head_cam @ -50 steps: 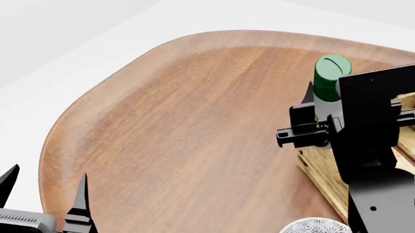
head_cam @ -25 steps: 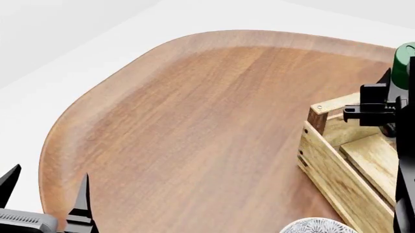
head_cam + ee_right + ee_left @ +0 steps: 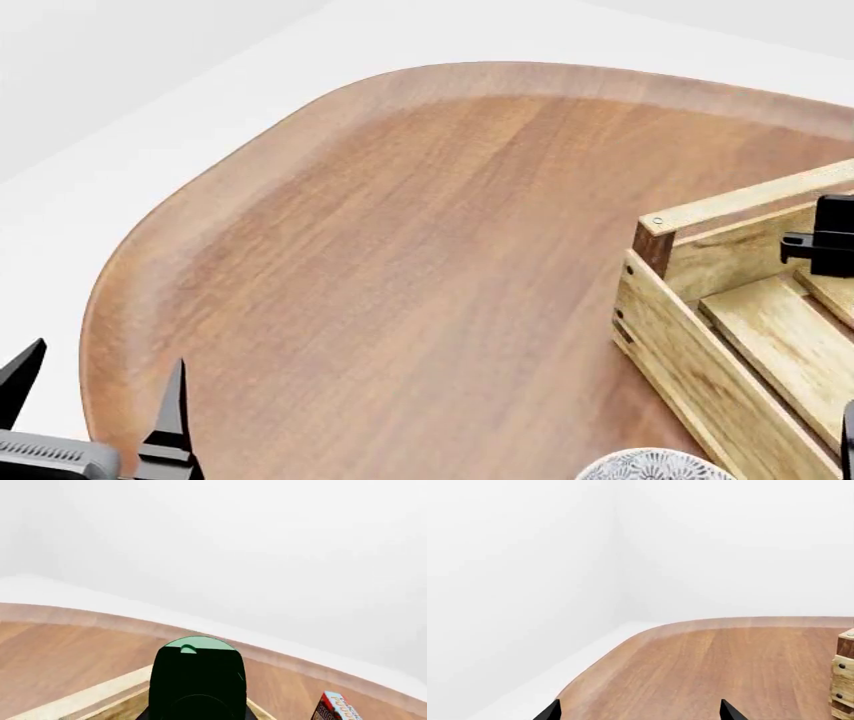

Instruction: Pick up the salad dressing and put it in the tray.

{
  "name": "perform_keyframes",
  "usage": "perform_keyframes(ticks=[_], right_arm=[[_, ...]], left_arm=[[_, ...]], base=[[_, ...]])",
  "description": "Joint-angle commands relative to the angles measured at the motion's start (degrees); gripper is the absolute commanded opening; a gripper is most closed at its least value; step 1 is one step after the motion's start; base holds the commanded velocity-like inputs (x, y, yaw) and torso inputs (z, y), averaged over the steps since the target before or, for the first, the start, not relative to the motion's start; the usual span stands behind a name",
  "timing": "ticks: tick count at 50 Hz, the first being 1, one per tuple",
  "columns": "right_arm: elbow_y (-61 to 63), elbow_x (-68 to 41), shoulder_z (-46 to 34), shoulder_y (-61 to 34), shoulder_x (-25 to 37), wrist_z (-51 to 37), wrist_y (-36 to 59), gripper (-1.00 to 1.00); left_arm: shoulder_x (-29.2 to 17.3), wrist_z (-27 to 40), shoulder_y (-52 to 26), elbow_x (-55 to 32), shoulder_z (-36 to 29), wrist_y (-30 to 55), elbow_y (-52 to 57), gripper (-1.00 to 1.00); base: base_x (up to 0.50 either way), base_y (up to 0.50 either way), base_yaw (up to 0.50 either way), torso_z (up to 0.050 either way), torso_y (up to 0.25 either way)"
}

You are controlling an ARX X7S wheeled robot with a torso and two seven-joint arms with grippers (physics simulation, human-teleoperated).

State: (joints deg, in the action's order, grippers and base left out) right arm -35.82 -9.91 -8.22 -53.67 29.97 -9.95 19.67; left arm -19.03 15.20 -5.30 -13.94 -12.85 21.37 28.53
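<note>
Carrying the salad dressing (image 3: 197, 677) over the tray (image 3: 727, 300) at far right, our right gripper (image 3: 825, 240) is clamped around this small, rigid, light bottle below its ribbed cap; left gripper (image 3: 96, 408) spread apart.

Flat, even, bright light fills all three renders, with no visible source and no glare; the white surroundings wash out nearly to blank, so wall and floor merge. The wooden counter (image 3: 400, 260) shows crisp grain with only a soft pale sheen along its curved far edge, and the slatted crate (image 3: 721, 330) near its right edge casts almost no shadow onto it. In the right wrist view the salad dressing (image 3: 197, 680) sits so close that its dark body reads nearly black, only the cap top lit green; everything is sharp, without blur or edge distortion.
</note>
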Motion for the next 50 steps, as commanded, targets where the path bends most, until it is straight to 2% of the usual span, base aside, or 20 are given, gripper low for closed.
perform_keyframes(ticks=[1,5,9,50], right_arm=[[-18.18,4.33,-1.36,-5.9,-1.4,-0.38,-10.53,-1.0],[-25.51,5.17,-1.89,-8.03,-2.04,-0.47,-15.04,-1.0],[-38.77,6.46,-2.79,-12.63,-3.35,-0.58,-22.68,-1.0],[-39.15,8.96,6.82,-3.46,-4.52,-4.61,-23.03,-1.0]], left_arm=[[-0.18,0.18,-0.01,-0.11,-0.17,-0.11,-0.05,1.0],[-0.28,0.28,-0.01,-0.12,-0.22,-0.1,0.05,1.0],[-0.32,0.28,0.09,-0.05,-0.49,-0.27,0.15,1.0],[-0.93,0.86,-0.14,-0.21,-1.21,-0.8,0.03,1.0]], base=[[0.0,0.0,0.0,0.0,0.0],[0.0,0.0,0.0,0.0,0.003],[0.0,0.0,0.0,0.0,0.0],[0.0,0.0,0.0,0.0,0.0]])
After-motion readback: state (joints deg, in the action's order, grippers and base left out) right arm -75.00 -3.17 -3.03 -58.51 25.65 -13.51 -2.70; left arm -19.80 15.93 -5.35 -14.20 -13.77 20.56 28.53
